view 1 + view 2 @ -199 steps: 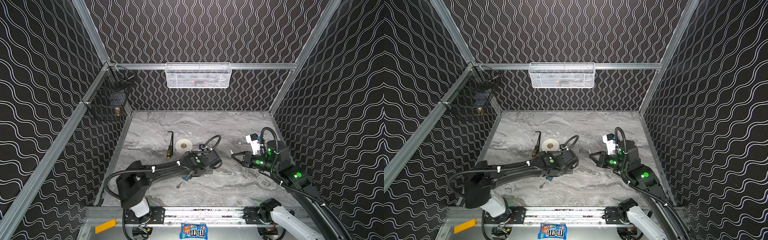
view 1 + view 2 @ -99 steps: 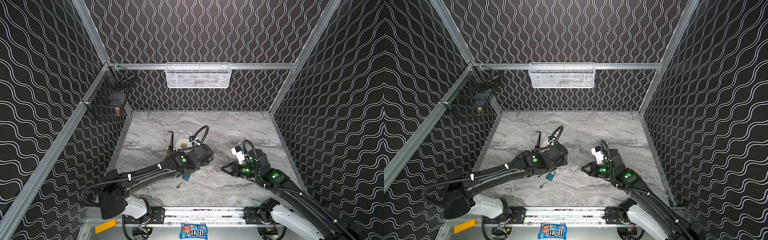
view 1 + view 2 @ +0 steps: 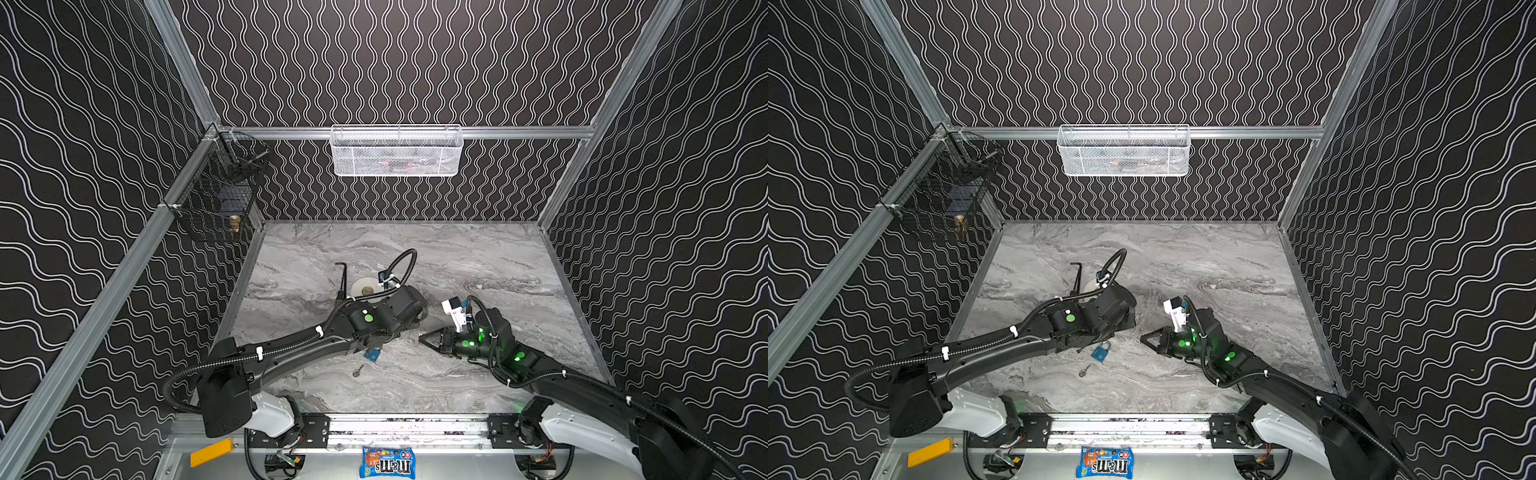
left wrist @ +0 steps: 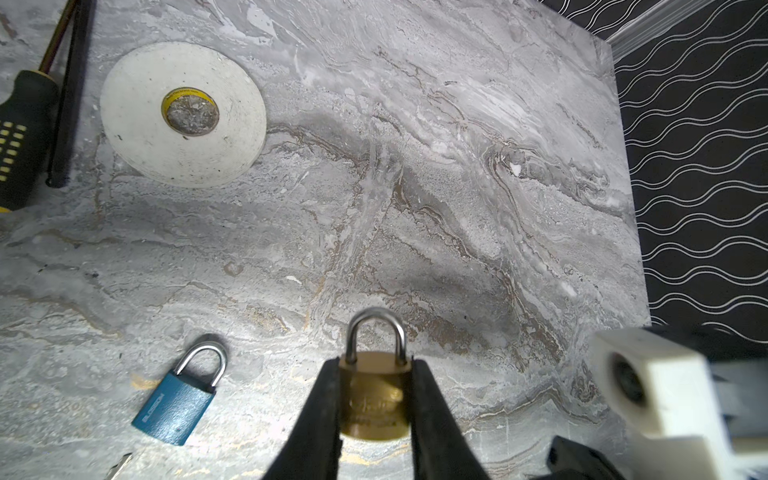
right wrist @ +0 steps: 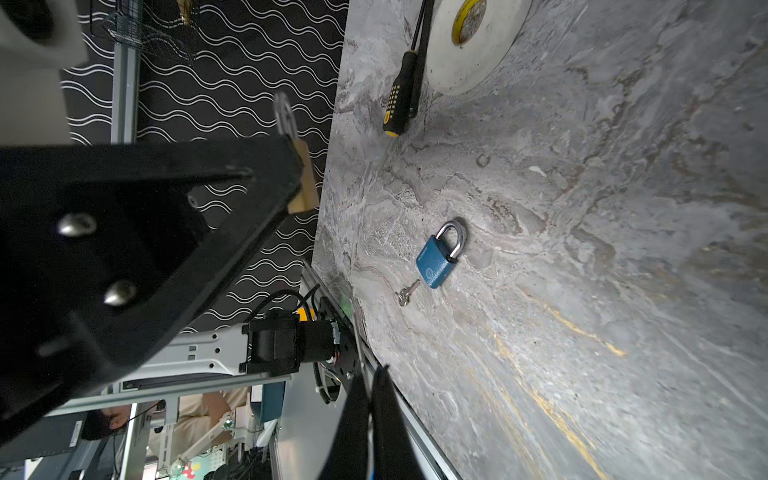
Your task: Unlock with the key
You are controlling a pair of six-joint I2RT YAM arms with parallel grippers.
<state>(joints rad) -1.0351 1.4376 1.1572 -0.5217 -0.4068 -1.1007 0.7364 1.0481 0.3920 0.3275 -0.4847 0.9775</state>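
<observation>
Grey marbled table (image 4: 415,187); brass padlock (image 4: 374,399); blue padlock (image 4: 174,409).

Both top views are sharp and evenly lit from above: bright tabletop (image 3: 457,257), dark walls (image 3: 415,62), soft shadows. The wrist views are patchier, with pale glare on the marble and dimmer corners. The close brass padlock (image 4: 374,395) and white block (image 4: 656,386) are blurred.

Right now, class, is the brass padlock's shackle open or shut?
Shut: both legs of the shackle sit in the brass padlock, gripped by the left gripper.

Left gripper (image 4: 374,370) clamped, right gripper (image 3: 424,339) pinched closed, arms stretched low.
</observation>
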